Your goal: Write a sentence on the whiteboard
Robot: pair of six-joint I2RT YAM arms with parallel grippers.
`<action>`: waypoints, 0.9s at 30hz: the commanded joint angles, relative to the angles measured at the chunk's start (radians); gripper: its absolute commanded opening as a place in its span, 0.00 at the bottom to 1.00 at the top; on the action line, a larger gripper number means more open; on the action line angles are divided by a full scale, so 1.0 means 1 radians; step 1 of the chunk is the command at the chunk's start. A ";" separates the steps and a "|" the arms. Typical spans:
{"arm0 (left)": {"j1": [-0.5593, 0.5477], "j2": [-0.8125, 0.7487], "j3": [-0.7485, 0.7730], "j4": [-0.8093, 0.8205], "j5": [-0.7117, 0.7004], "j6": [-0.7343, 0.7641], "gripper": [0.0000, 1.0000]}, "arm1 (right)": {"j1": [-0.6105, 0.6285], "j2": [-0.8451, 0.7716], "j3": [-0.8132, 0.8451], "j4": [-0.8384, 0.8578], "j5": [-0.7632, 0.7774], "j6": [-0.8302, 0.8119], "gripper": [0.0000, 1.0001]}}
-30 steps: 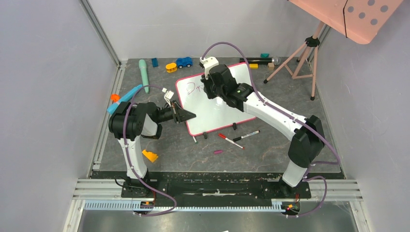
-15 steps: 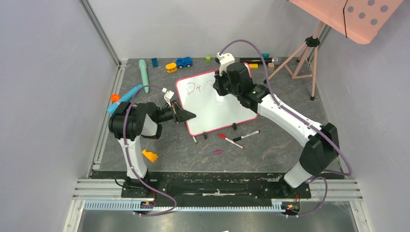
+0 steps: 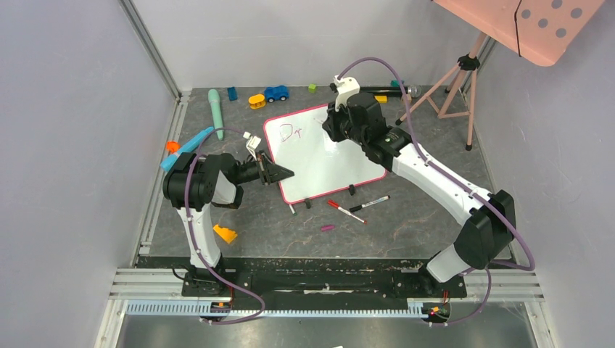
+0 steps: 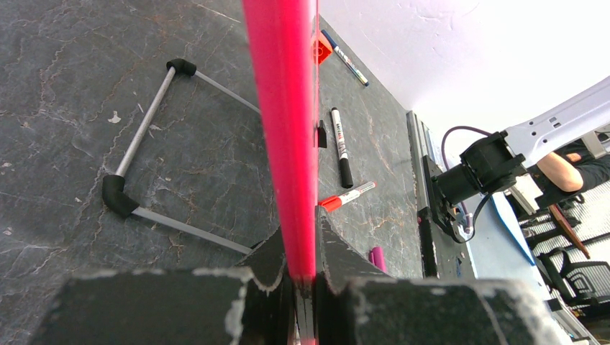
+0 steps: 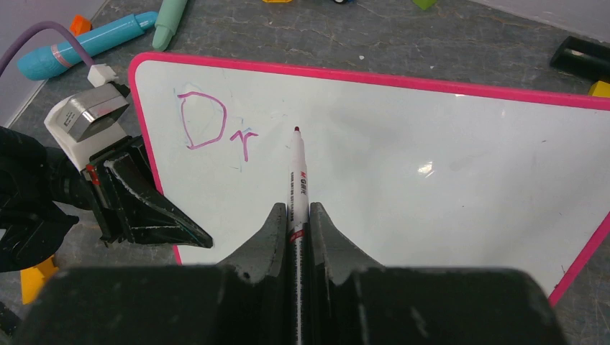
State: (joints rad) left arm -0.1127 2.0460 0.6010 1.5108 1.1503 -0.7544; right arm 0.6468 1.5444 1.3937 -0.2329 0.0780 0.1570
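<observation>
Presently, on the dark stone-patterned bench (image 3: 413,217), item by item.

The whiteboard (image 3: 326,163): white, pink-red frame, rounded corners, set askew at mid-bench, two black clip feet (image 3: 307,204) on its near edge.

The sentence (image 5: 216,128): only "Dr" so far, in thin purple strokes at the board's upper left corner.

Left gripper (image 3: 289,174): closed down onto the whiteboard's left frame edge, which runs between its two fingers in the left wrist view.

Right gripper (image 5: 295,210): pinched tight around a marker pen (image 5: 297,169), held over the far part of the board. The pen's dark tip points just right of the "r"; I cannot tell whether it touches the surface.

Loose on the bench near the board's front edge: a red-capped marker (image 3: 346,211), a black-capped marker (image 3: 370,203) and a small purple cap (image 3: 328,228).

Along the far edge: a mint-green pen-shaped tube (image 3: 215,112), a yellow toy piece (image 3: 257,101) and a blue toy car (image 3: 275,93).

At the left side: an orange wedge (image 3: 225,233).

At the far right corner: a pink tripod (image 3: 453,83).
</observation>
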 commanded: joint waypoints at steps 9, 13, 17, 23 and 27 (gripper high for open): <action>0.024 0.033 -0.011 0.046 -0.041 0.197 0.02 | -0.004 -0.029 -0.016 0.032 0.023 -0.023 0.00; 0.023 0.036 -0.009 0.046 -0.041 0.194 0.02 | -0.003 -0.007 -0.001 0.028 -0.018 -0.036 0.00; 0.024 0.037 -0.010 0.046 -0.041 0.191 0.02 | -0.003 0.024 0.023 0.011 -0.037 -0.043 0.00; 0.023 0.035 -0.010 0.046 -0.038 0.194 0.02 | -0.002 0.053 0.035 0.011 -0.107 -0.050 0.00; 0.024 0.035 -0.009 0.046 -0.039 0.194 0.02 | 0.001 0.066 0.043 0.018 -0.127 -0.048 0.00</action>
State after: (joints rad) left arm -0.1127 2.0460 0.6010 1.5120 1.1522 -0.7540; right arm 0.6441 1.6043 1.3785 -0.2443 -0.0048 0.1215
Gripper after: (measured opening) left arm 0.121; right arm 0.118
